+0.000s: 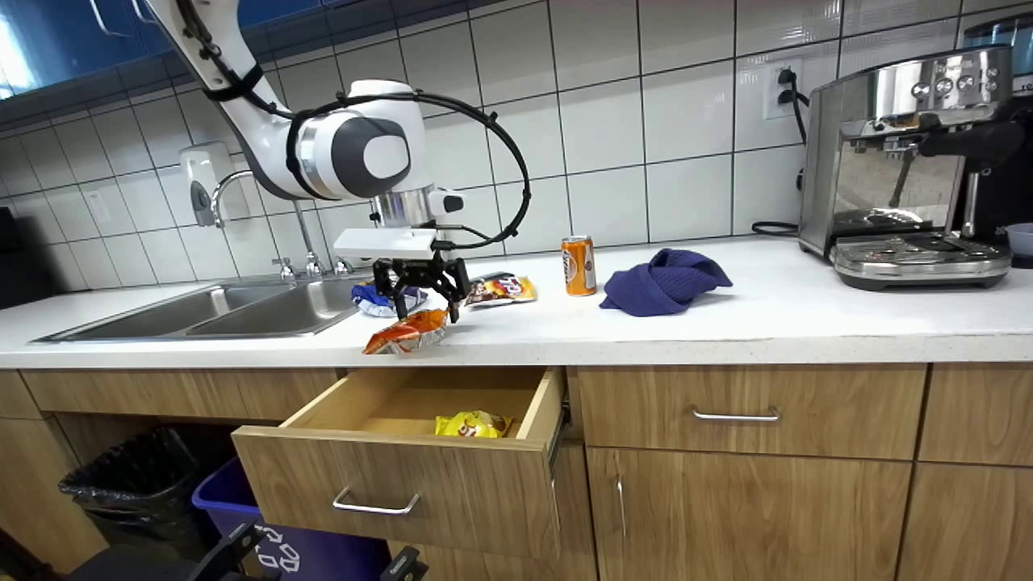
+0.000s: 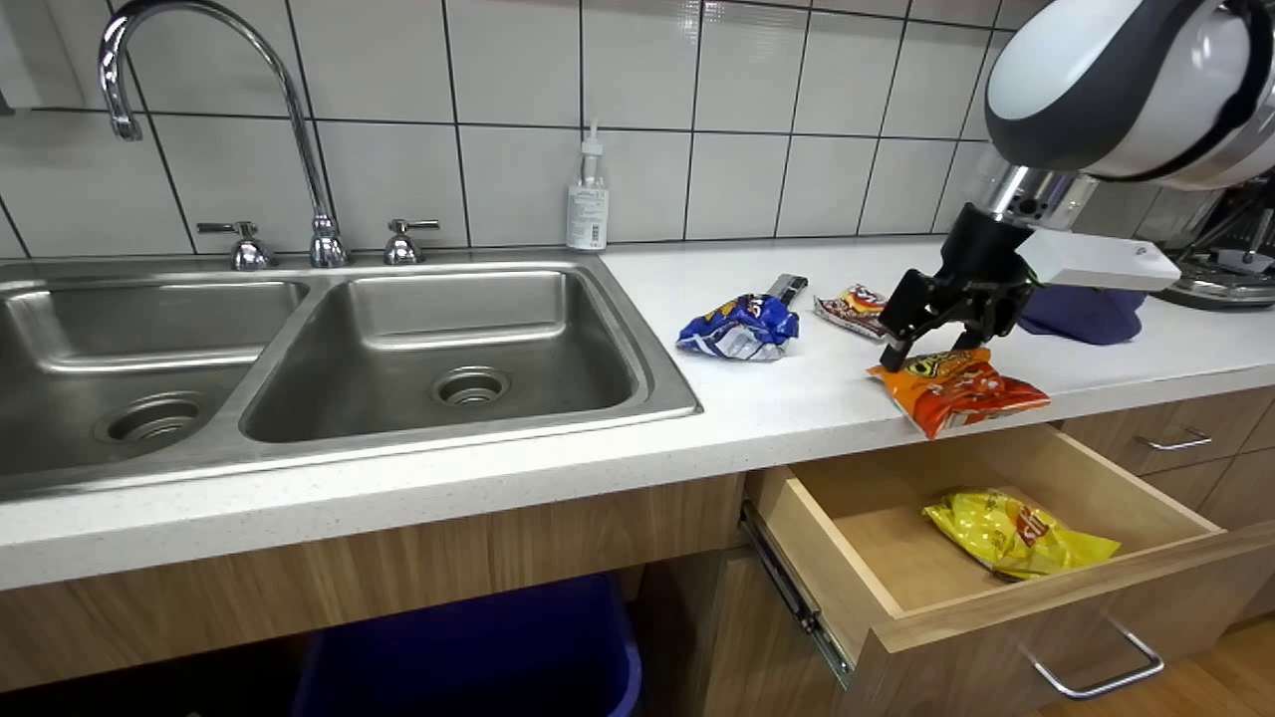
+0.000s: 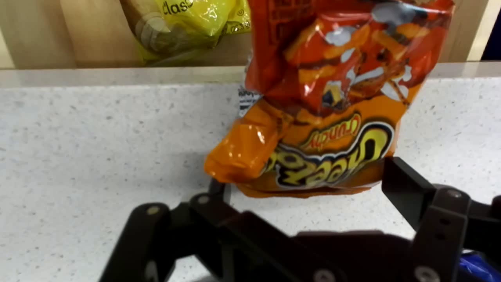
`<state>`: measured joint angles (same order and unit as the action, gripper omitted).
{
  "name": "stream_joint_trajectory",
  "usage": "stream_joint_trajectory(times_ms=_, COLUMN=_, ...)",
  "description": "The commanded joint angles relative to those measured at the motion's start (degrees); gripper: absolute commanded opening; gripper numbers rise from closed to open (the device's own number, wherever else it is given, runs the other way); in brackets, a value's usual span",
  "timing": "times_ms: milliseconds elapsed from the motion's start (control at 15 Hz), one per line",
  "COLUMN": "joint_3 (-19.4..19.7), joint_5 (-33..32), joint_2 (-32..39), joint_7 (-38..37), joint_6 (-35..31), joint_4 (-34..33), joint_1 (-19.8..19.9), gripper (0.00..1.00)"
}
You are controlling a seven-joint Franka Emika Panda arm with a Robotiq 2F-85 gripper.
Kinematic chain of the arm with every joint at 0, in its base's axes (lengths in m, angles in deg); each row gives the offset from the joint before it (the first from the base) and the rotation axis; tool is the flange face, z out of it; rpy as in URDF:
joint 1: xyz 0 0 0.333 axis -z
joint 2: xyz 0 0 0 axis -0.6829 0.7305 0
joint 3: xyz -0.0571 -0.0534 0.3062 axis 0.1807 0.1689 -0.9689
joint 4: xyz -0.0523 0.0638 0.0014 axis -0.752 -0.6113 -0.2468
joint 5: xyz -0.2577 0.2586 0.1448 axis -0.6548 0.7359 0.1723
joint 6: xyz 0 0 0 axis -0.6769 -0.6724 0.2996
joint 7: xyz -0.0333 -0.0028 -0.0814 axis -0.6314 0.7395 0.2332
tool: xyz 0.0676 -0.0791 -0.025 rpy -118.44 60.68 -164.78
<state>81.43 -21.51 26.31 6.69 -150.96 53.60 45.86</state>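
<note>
My gripper (image 1: pixel 428 316) is open around an orange-and-red Cheetos bag (image 2: pixel 961 390), its fingers still well apart at the bag's width. In the wrist view, the right finger (image 3: pixel 407 192) is at one side of the bag (image 3: pixel 332 117). A folded orange corner hides most of the left fingertip. The bag tilts past the front edge of the white counter (image 3: pixel 98 156), over an open wooden drawer (image 1: pixel 387 484). Inside that drawer lies a yellow chip bag (image 2: pixel 1016 533), partly visible in the wrist view too.
Behind the gripper lie a blue snack bag (image 2: pixel 742 327) and a brown-orange snack bag (image 1: pixel 500 289). Farther along stand an orange can (image 1: pixel 579 266), a navy cloth (image 1: pixel 666 282) and a coffee machine (image 1: pixel 896 161). A double sink (image 2: pixel 657 398) is set into the counter; bins (image 1: pixel 153 484) stand below.
</note>
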Motion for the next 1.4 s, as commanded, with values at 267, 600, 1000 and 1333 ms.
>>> stream_joint_trajectory(times_ms=267, joint_3=-0.7, joint_5=2.7, joint_2=-5.0, joint_7=4.6, joint_6=0.6, joint_4=5.1, joint_1=0.8, gripper=1.0)
stream_joint_trajectory(times_ms=600, joint_3=-0.4, joint_5=2.7, joint_2=-8.4, joint_7=5.7, joint_6=0.7, joint_4=8.2, joint_1=0.1, gripper=1.0)
stream_joint_trajectory(times_ms=1000, joint_3=0.7, joint_5=1.3, joint_2=-12.1, joint_7=3.8, joint_6=2.4, joint_4=12.3, joint_1=-1.5, gripper=1.0)
stream_joint_trajectory(times_ms=1333, joint_3=1.3, joint_5=2.1, joint_2=-13.5, joint_7=4.2, joint_6=2.2, joint_4=13.3, joint_1=-1.9, gripper=1.0)
